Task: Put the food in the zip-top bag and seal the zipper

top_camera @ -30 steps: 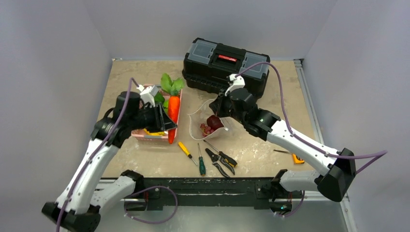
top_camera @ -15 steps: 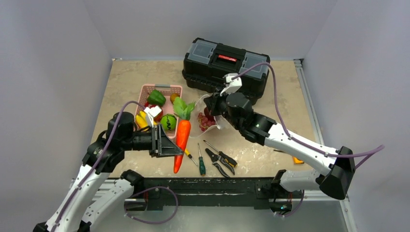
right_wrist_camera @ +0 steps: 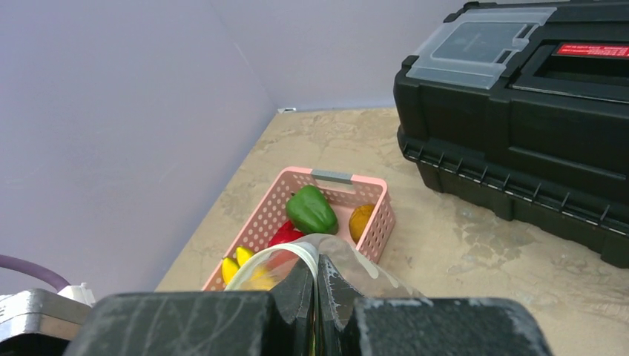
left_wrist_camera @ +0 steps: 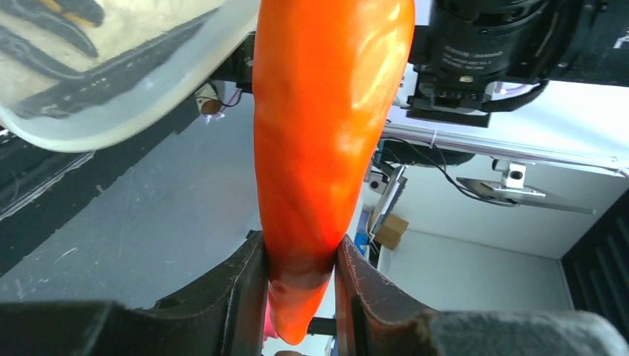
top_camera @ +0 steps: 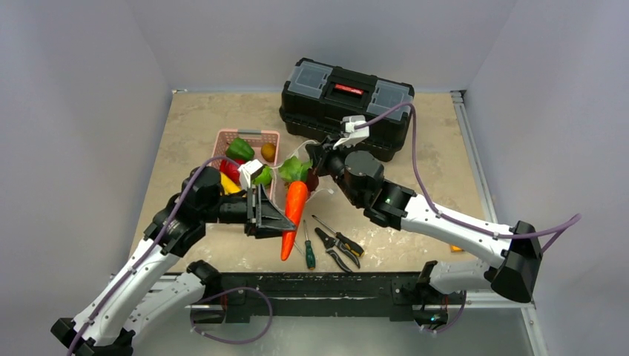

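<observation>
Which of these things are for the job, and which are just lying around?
For the job: carrot, bag, green pepper, other food in the basket.

Just lying about: toolbox, green screwdriver, pliers.

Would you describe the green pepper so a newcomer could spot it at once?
Front-left of the black toolbox stands a pink basket. The green pepper lies at its far end, beside a small round orange-brown fruit; it is bigger, lobed and glossy green.
</observation>
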`<state>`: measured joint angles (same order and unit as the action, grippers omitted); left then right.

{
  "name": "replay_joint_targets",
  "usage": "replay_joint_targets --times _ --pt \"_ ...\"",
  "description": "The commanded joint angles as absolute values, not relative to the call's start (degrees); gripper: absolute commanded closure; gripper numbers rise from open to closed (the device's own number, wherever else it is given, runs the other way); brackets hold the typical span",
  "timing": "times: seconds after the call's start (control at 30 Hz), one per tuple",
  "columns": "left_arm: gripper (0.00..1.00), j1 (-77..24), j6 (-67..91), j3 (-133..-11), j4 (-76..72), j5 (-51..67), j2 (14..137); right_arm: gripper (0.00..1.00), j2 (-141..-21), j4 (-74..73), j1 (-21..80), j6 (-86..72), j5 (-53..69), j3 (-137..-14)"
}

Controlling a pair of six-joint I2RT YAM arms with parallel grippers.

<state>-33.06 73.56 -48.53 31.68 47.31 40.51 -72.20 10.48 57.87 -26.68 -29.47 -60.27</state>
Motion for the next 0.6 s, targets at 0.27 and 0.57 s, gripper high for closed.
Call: replay_joint_targets --times 0.27,0.57 --pt "1.0 -34.8 95.1 -39.5 13.3 47.2 41.4 1.0 -69.9 21.3 62.5 -19.2 -31.3 -58.2" --pt "1.0 -34.7 83.4 -47.5 21.4 49.2 51.0 1.0 -68.1 24.8 64.4 -12.9 -22.8 -55.8"
